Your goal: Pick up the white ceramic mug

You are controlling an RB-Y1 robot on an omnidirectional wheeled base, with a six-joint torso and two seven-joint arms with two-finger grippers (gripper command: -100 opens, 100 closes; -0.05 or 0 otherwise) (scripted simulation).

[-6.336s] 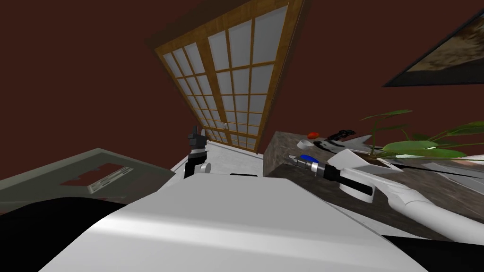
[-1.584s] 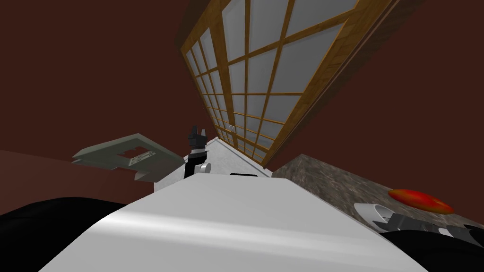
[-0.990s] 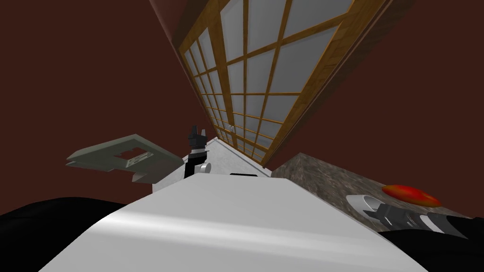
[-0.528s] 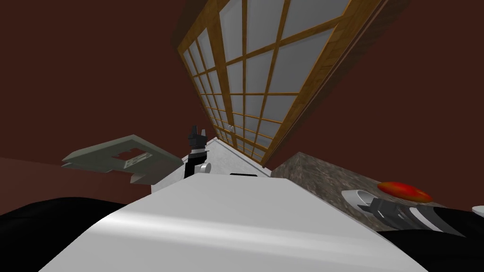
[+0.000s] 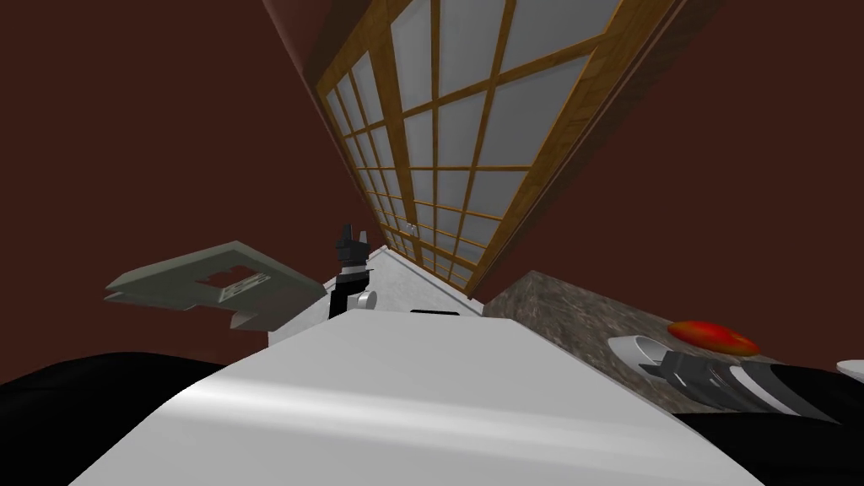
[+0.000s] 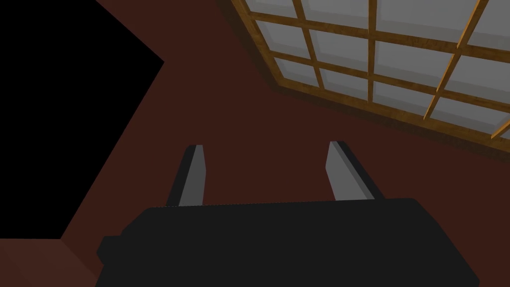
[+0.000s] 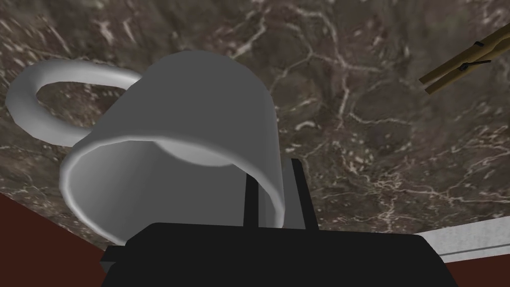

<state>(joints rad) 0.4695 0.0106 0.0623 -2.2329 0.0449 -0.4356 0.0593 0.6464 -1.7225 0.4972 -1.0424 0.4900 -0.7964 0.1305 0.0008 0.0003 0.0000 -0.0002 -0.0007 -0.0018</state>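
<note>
The white mug hangs tilted over a dark marbled counter top, its handle on the side away from my fingers. My right gripper is shut on the mug's wall, one finger inside the rim and one outside. In the head view the mug and right gripper sit low at the right, by the counter's near edge. Whether the mug touches the counter I cannot tell. My left gripper is open and holds nothing; it stands raised in front of my chest.
A red object lies on the counter just beyond the mug. A wooden clothespin lies further along the top. A wood-framed grid window fills the wall ahead. A grey cut-out panel sticks out at the left.
The whole head view has drifted left, so I am turning. The right gripper keeps its hold on the mug and rides a little up and left with it. The left arm is still.
</note>
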